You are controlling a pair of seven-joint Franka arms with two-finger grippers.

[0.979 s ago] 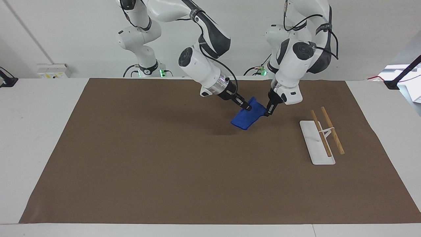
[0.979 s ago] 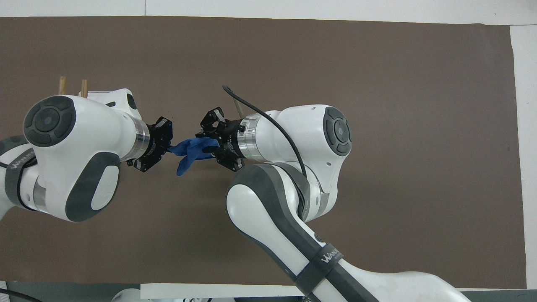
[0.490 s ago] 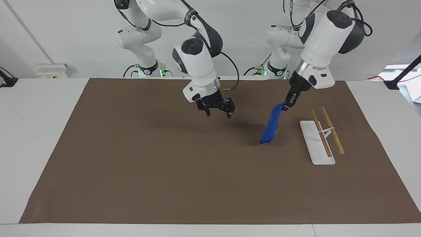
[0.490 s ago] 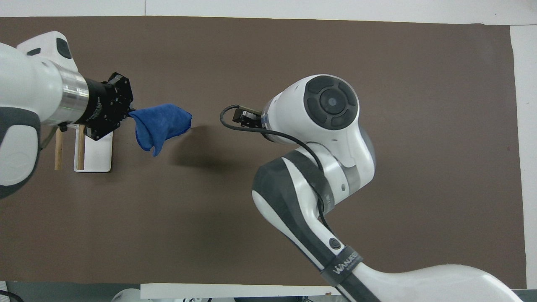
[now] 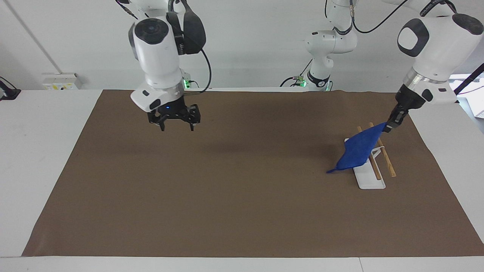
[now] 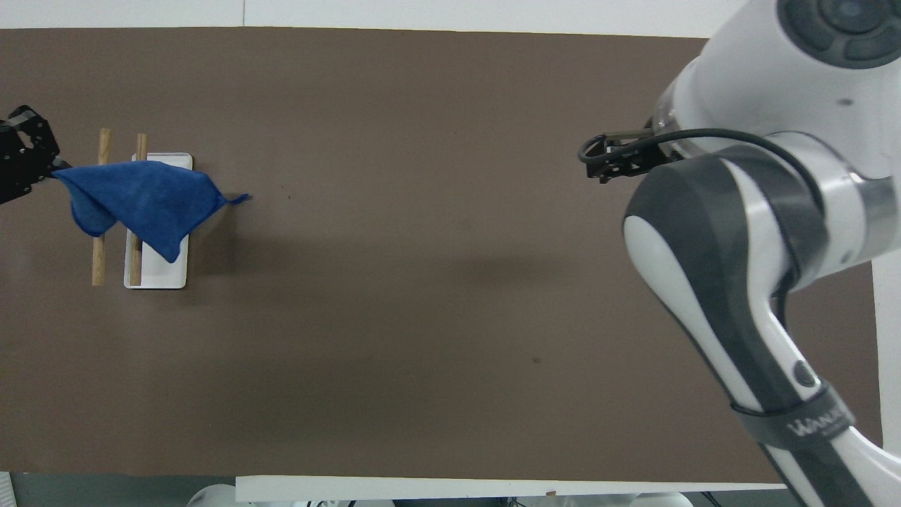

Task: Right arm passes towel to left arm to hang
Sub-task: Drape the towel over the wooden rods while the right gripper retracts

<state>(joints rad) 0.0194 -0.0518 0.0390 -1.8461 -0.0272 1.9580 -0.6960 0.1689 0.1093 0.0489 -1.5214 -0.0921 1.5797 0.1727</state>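
The blue towel [image 5: 359, 150] hangs slanted from my left gripper [image 5: 388, 126], which is shut on one corner. The cloth is held in the air above the two wooden rods [image 5: 388, 164] of the rack; I cannot tell whether it touches them. In the overhead view the towel [image 6: 141, 201] spreads across both rods [image 6: 99, 262] and the white base [image 6: 160, 278], with the left gripper [image 6: 49, 169] at the view's edge. My right gripper [image 5: 174, 124] is open and empty, raised over the mat toward the right arm's end; the overhead view [image 6: 597, 158] shows it too.
The rack's white base [image 5: 368, 179] lies on the brown mat [image 5: 227, 189] toward the left arm's end. The mat covers most of the white table [image 5: 38, 151].
My right gripper let go of the towel and swung away toward its own end of the table. My left gripper carried the towel from mid-table to over the rack.
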